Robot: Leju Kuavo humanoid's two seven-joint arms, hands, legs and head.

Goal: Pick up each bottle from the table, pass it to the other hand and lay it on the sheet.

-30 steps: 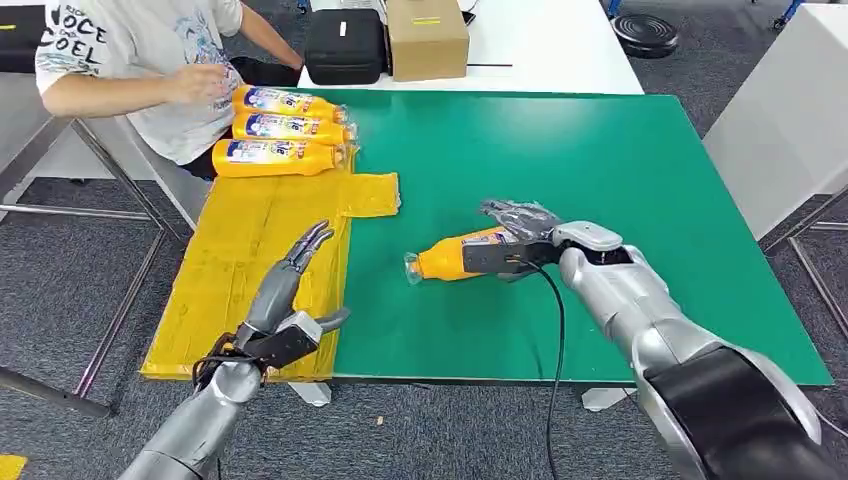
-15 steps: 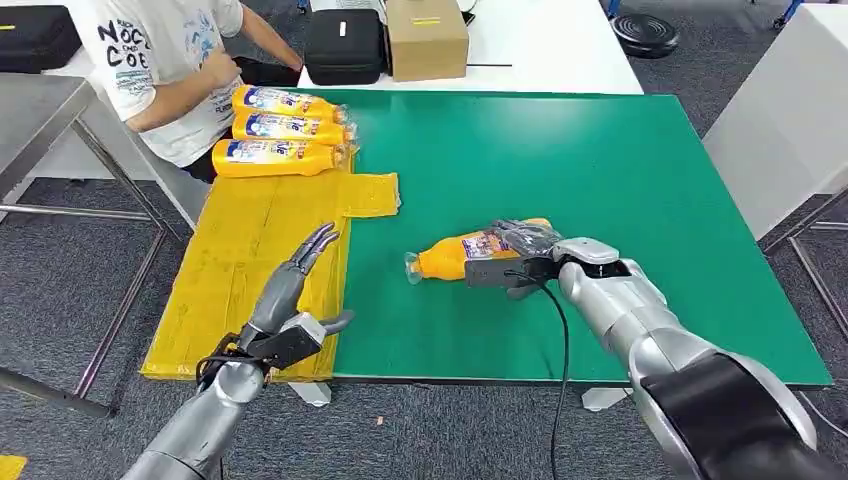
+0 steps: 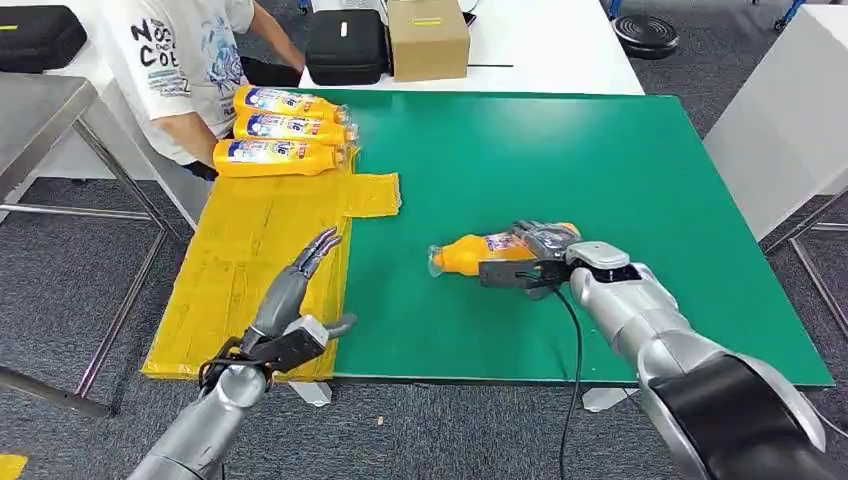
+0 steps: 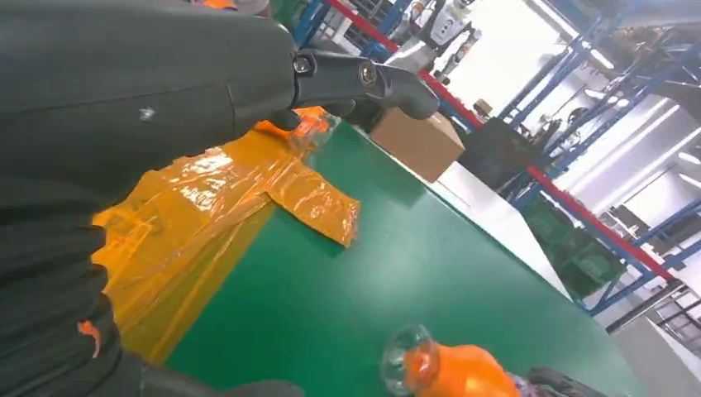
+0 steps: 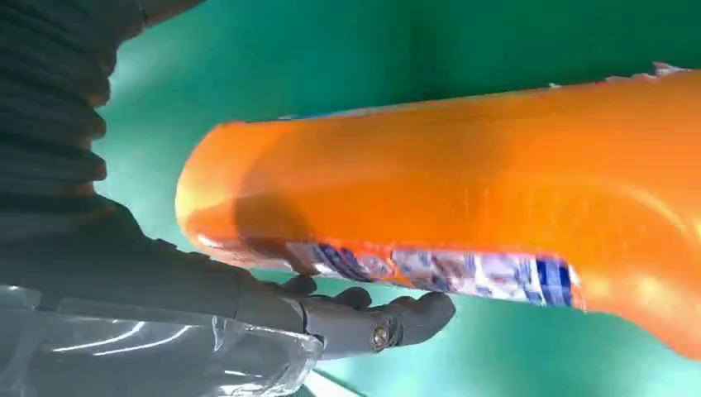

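Observation:
An orange bottle (image 3: 470, 251) with a clear cap lies on its side over the green table (image 3: 560, 150), with my open right hand against its body. Up close, the same orange bottle (image 5: 463, 207) has my fingers (image 5: 372, 318) stretched out alongside it. My left hand (image 3: 290, 310) hovers open over the front edge of the yellow sheet (image 3: 250, 250), fingers stretched forward. The bottle's cap end (image 4: 413, 364) appears past that hand, with the yellow sheet (image 4: 207, 198) beside it. Three orange bottles (image 3: 285, 128) lie side by side at the sheet's far end.
A person in a white shirt (image 3: 185, 60) sits at the far left by the three bottles. A black case (image 3: 345, 45) and a cardboard box (image 3: 427, 35) sit on the white table behind. A grey metal table (image 3: 50, 110) stands to the left.
My right hand came down against the bottle and drew it a little to the right. The person pulled their arm away from the three bottles. My left hand hardly moved.

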